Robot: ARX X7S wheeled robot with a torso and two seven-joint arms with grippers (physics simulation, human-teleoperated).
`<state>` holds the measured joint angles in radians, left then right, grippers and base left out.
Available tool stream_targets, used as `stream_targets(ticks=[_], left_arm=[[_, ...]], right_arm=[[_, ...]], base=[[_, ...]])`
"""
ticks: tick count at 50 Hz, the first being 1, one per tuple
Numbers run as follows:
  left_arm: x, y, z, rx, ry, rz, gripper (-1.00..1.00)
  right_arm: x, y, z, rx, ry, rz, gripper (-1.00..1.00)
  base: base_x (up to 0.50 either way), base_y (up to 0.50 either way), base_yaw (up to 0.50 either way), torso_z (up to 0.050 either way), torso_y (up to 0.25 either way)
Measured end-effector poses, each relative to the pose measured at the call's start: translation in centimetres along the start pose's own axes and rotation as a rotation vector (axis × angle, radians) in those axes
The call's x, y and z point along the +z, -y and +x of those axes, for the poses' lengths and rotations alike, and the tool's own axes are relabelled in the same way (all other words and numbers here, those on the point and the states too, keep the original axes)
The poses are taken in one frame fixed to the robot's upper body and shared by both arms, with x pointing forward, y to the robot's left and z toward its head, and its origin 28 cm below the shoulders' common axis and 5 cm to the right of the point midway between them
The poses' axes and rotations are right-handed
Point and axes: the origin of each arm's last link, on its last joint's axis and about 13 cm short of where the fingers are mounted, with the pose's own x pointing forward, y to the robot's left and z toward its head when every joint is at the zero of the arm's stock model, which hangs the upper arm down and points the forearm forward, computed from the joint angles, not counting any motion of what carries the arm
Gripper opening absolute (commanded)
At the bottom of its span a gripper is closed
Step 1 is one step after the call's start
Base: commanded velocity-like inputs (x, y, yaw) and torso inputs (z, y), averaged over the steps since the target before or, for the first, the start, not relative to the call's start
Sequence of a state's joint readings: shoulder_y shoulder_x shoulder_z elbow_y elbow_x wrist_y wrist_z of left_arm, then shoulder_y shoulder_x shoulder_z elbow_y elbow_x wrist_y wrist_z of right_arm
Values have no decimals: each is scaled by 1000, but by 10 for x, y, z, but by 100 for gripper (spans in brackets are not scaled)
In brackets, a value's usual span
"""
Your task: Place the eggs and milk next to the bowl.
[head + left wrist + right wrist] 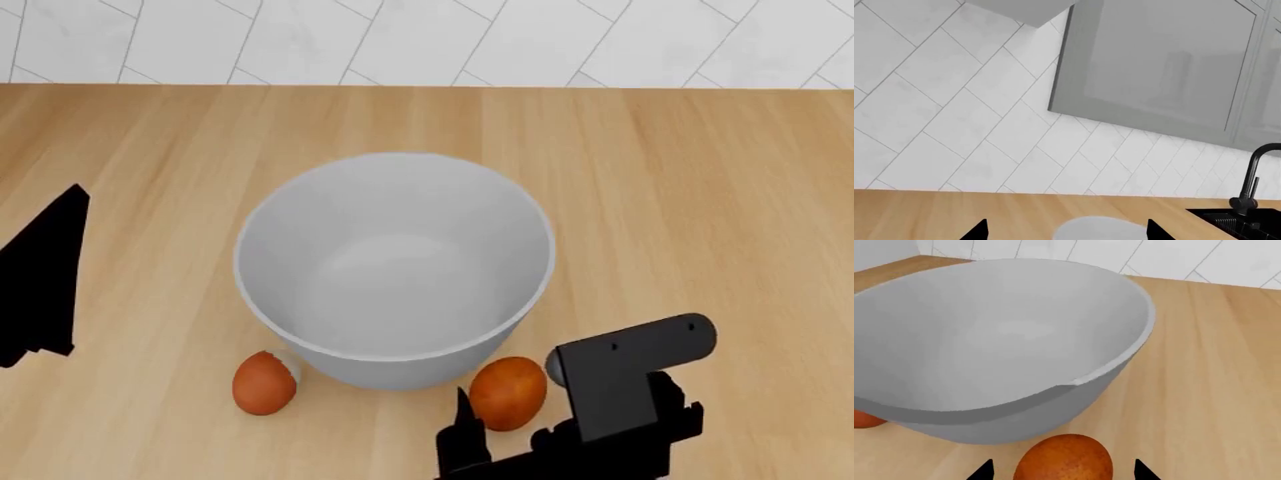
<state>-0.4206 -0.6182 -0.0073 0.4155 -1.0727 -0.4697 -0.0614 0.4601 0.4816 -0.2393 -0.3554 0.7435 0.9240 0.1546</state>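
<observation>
The large grey-white bowl stands in the middle of the wooden counter. One brown-orange egg, with a whitish patch, lies against its front left. The other egg lies at its front right. My right gripper is open, and its fingertips stand on either side of this egg without touching it. My left gripper is open and empty, with a pale grey rounded shape, apparently the bowl, low between its tips. The milk is out of view.
The left arm shows as a black shape at the counter's left edge. In the left wrist view a black sink with a black faucet is set in the counter, under a grey wall cabinet. A white tiled wall runs behind.
</observation>
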Motion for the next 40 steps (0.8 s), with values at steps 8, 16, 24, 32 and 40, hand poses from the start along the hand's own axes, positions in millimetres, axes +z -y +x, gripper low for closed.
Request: stream_targets(ticks=[8, 16, 24, 32, 40], left_arm=[[1, 1, 0, 1, 2, 1, 100], [2, 1, 0, 5, 7, 1, 100], [3, 1, -1, 17, 16, -5, 100], [4, 0, -6, 52, 33, -11, 100], [6, 2, -11, 92, 59, 11, 100]], right_arm=[[7, -3, -11, 0, 23, -15, 100], [14, -6, -26, -5, 50, -32, 100], [20, -9, -45, -23, 83, -46, 100], [28, -9, -62, -63, 136, -49, 100], [41, -7, -73, -123, 217, -48, 100]], base=[[0, 0, 0, 0, 0], [0, 0, 0, 0, 0], [0, 0, 0, 0, 0], [0, 0, 0, 0, 0], [0, 0, 0, 0, 0]])
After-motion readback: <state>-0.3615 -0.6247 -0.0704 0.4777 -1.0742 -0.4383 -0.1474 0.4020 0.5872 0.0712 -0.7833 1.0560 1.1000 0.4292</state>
